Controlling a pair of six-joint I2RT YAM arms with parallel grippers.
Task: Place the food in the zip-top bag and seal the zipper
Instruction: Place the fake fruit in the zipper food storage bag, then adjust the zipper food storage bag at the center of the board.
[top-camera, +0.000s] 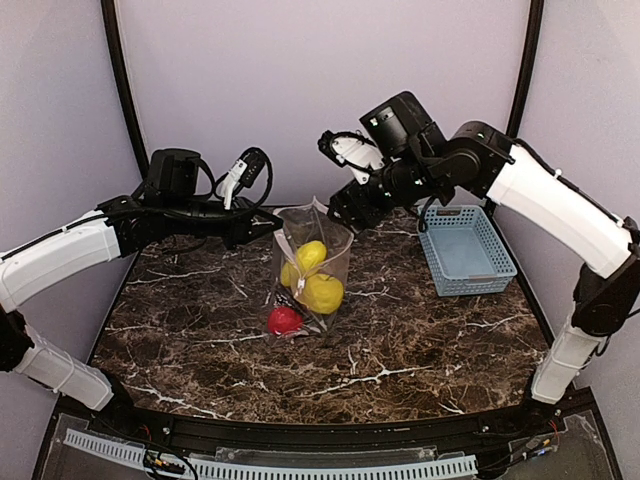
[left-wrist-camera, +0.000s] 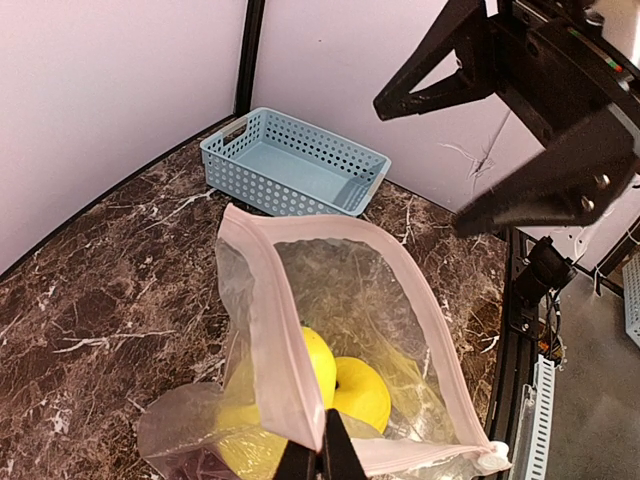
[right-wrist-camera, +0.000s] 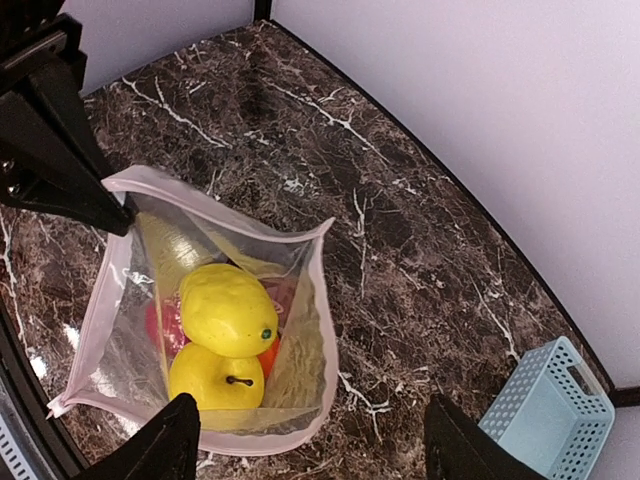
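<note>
Two robot arms reach over a dark, stony worktop with white lines in it. Between them is the zip-top bag. It is clear and floppy, its mouth is held up and wide open, and its bottom end rests on the worktop. The left claw is squeezed tight on the zipper, the pale pink strip that runs round the mouth of the bag. It holds that edge up off the worktop. The right claw has its two fingers spread wide with nothing between them. It hangs just above the mouth of the bag and touches neither the bag nor the food. Inside the bag is a bumpy yellow lemon. Right beside it, touching it, is a smooth yellow fruit with a little dark stalk. Under them you can see a red fruit and a small bit of orange through the plastic. From the top camera the red fruit lies at the near end of the bag, down on the worktop. A light-blue basket with holes in its sides sits on the right side of the worktop, well apart from the bag.
</note>
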